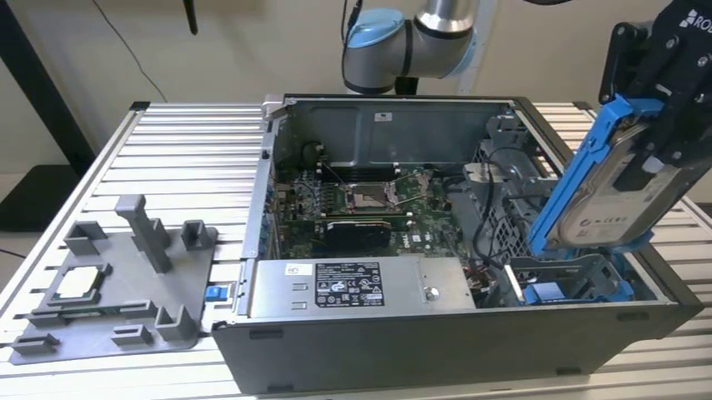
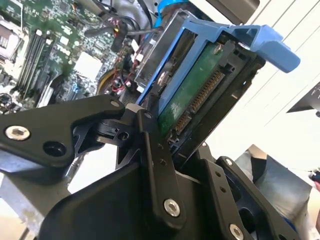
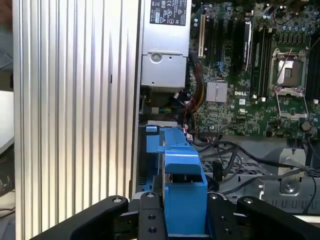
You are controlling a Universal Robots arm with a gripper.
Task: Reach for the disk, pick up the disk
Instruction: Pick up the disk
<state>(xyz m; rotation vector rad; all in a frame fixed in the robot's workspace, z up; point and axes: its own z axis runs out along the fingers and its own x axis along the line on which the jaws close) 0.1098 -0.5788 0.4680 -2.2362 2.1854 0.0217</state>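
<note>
One claw (image 1: 656, 158) clamps the disk (image 1: 606, 196), tilted on edge above the computer case's (image 1: 445, 350) drive bay; pickup looks nearly finished, needing only a steady grip.

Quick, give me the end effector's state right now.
End effector: shut on the disk, gripping it by its blue bracket and holding it tilted, lifted above the open computer case.

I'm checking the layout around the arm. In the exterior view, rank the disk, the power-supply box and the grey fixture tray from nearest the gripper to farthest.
1. The disk: held in the gripper, above the case's right side.
2. The power-supply box: inside the case, along its front.
3. The grey fixture tray: on the table, at the exterior view's far left.
</note>
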